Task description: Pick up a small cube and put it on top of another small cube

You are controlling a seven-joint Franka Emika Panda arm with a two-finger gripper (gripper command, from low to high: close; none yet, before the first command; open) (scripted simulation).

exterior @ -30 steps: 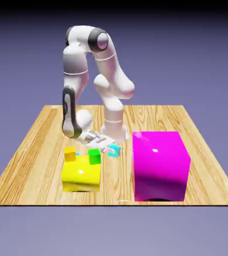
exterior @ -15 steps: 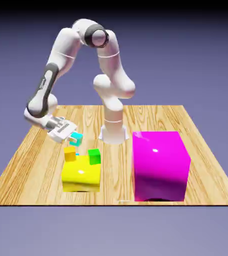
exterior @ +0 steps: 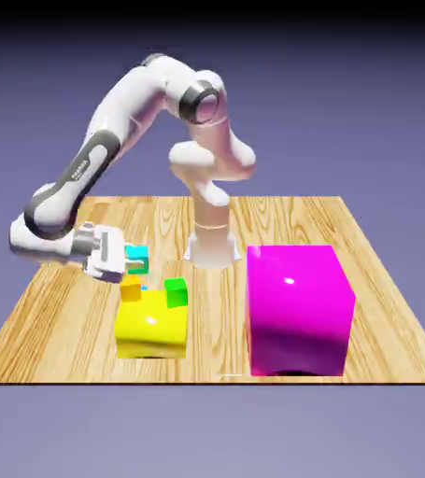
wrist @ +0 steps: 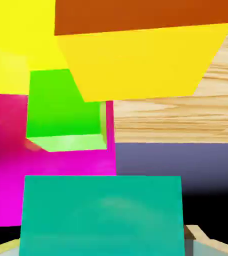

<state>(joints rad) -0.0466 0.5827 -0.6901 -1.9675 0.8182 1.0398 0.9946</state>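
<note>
The robot's gripper [exterior: 130,262] lies over on its side, its fingers pointing across toward the exterior view's right, and it holds the turquoise cube [exterior: 137,259] between its closed fingertips. In the exterior view the turquoise cube shows just above the orange cube [exterior: 131,288], slightly to its right and near it; whether the two touch, I cannot tell. The orange cube shows at the upper left corner of the yellow block [exterior: 151,325], and the green cube [exterior: 176,292] at its upper right. A small blue patch [exterior: 144,288] shows between those two cubes, too small to make out. The big magenta block [exterior: 299,310] stands on the wooden table [exterior: 220,327], apart from the yellow block, on the exterior view's right. The arm [exterior: 130,105] bends up from its base and comes down on the exterior view's left. In the hand view the turquoise cube fills the bottom middle, large, with a bit of fingertip at either side. The orange cube spreads across the top, and the green cube shows between the two, left of the middle, with magenta behind it.
</note>
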